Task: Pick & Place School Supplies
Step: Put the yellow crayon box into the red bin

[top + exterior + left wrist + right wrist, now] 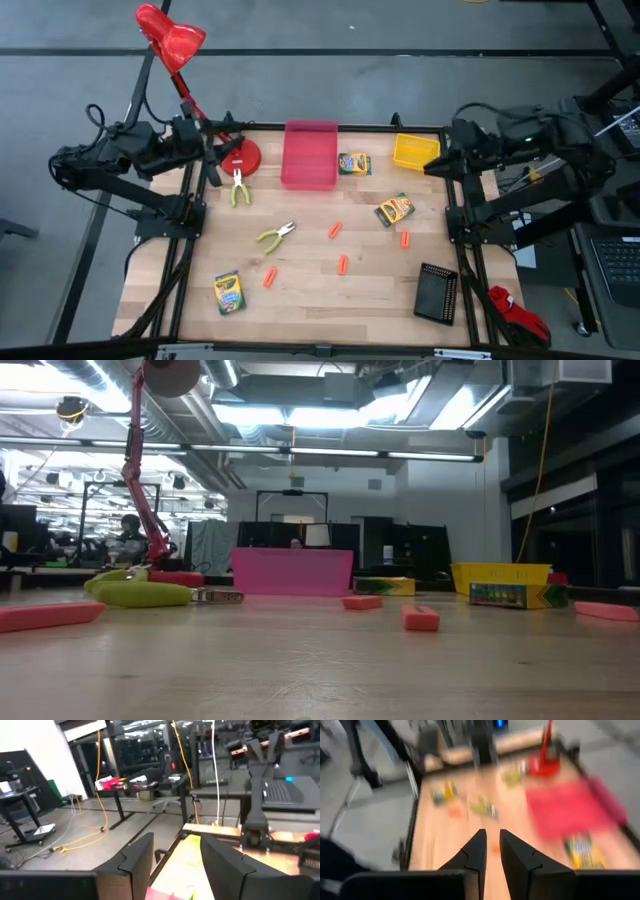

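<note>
Left claw wide, empty; right claw narrow, empty. Only high view shows whole black bin, far from lamp.

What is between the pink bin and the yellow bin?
A crayon box lies on the table between the pink bin and the yellow bin, clear in the high view.

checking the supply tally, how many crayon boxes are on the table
3: one crayon box between the pink bin and yellow bin, one mid-table toward the right, one near the front left. None looks hidden.
</note>
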`<state>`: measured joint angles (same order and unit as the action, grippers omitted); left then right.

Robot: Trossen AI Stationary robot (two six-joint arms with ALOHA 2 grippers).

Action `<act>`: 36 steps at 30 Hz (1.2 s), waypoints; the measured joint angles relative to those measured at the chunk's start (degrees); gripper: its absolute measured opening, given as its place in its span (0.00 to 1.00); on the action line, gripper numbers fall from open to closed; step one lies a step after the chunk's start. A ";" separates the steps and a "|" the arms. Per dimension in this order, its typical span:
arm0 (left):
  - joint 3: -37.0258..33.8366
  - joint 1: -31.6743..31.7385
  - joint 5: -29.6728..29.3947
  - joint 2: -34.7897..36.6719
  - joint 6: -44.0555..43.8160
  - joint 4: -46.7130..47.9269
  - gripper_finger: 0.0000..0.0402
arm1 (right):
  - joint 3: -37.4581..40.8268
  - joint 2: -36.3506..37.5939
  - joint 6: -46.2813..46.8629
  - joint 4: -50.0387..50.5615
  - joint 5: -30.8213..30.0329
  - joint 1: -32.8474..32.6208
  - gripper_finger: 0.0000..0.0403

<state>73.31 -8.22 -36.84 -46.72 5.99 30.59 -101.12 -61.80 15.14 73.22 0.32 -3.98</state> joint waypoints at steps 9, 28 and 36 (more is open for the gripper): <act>1.01 -4.54 -1.03 -0.09 -8.60 15.15 0.40 | 2.86 -6.34 -0.35 16.52 0.74 -1.51 0.14; -12.56 -16.57 10.92 -4.10 -51.58 24.89 0.33 | 27.19 -10.36 8.23 16.16 -4.59 -7.39 0.14; -25.44 -21.98 7.00 -8.37 -52.95 -9.22 0.33 | 33.75 -10.34 22.81 16.78 -17.89 -7.38 0.14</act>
<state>47.87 -30.20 -29.85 -55.09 -46.96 21.38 -67.37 -72.14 37.95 90.00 -17.57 -11.35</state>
